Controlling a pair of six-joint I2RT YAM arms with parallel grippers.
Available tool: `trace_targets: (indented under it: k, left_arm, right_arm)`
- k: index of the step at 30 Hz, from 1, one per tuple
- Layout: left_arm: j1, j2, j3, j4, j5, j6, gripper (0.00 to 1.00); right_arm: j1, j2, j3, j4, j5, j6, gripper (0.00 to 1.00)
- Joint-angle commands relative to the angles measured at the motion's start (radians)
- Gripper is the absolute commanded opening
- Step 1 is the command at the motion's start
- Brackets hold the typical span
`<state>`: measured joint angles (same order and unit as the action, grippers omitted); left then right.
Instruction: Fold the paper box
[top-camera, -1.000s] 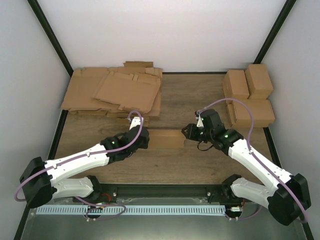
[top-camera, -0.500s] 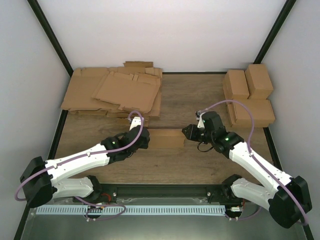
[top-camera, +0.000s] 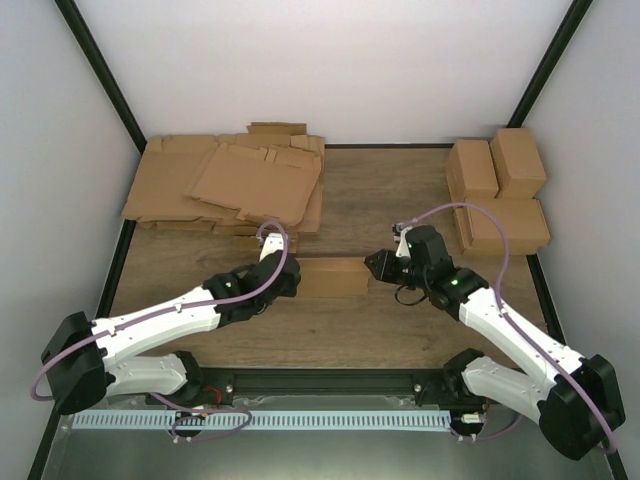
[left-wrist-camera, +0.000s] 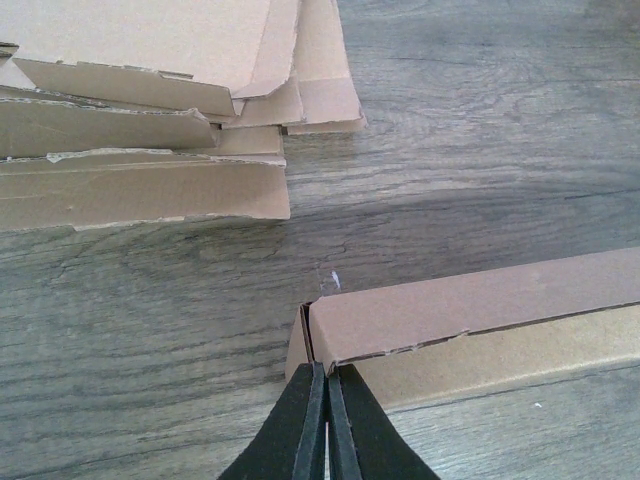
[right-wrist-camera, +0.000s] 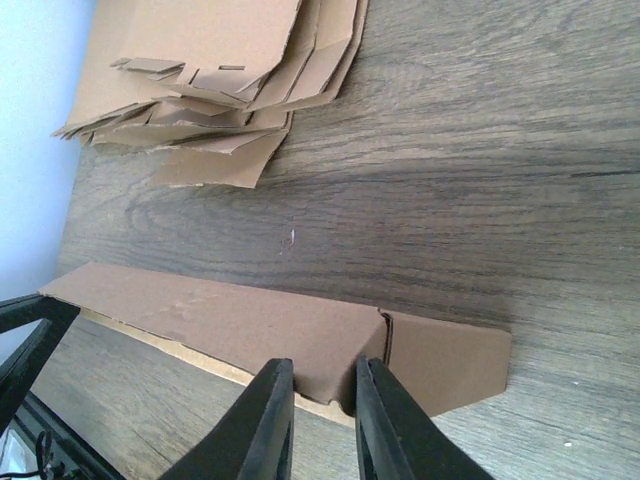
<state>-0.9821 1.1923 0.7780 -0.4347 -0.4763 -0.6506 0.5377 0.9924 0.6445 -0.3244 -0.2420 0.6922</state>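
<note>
The paper box (top-camera: 332, 278) lies flat and oblong on the wood table between my two grippers. My left gripper (top-camera: 293, 281) is at its left end. In the left wrist view that gripper (left-wrist-camera: 326, 372) is shut, fingertips pressed together against the box (left-wrist-camera: 470, 305) at its near left corner. My right gripper (top-camera: 372, 265) is at the right end. In the right wrist view its fingers (right-wrist-camera: 322, 375) straddle the near folded edge of the box (right-wrist-camera: 230, 320), closed in on the cardboard just left of the end flap (right-wrist-camera: 450, 362), which sticks out above the table.
A stack of wide flat cardboard sheets (top-camera: 230, 185) fills the back left of the table, also visible as sheets (left-wrist-camera: 130, 190) and sheets (right-wrist-camera: 220, 60). Several folded boxes (top-camera: 497, 195) sit at the back right. Black frame posts run along both side walls.
My right gripper's jaws have narrowed onto the box's right end. The left arm and the box have stayed still.
</note>
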Motion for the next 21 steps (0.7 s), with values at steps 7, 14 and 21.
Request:
trace_targets:
  k: [7, 14, 21]
  left_arm:
    - [-0.017, 0.03, 0.012, -0.041, 0.039, 0.009, 0.04]
    - [-0.02, 0.031, 0.023, -0.05, 0.028, 0.02, 0.04]
    - [-0.022, 0.032, 0.027, -0.054, 0.024, 0.022, 0.04]
  right_arm:
    - [-0.002, 0.012, 0.066, -0.203, 0.09, -0.058, 0.28]
    - [-0.004, 0.046, 0.195, -0.272, 0.165, -0.118, 0.42]
    - [-0.031, 0.067, 0.222, -0.257, 0.118, -0.132, 0.44]
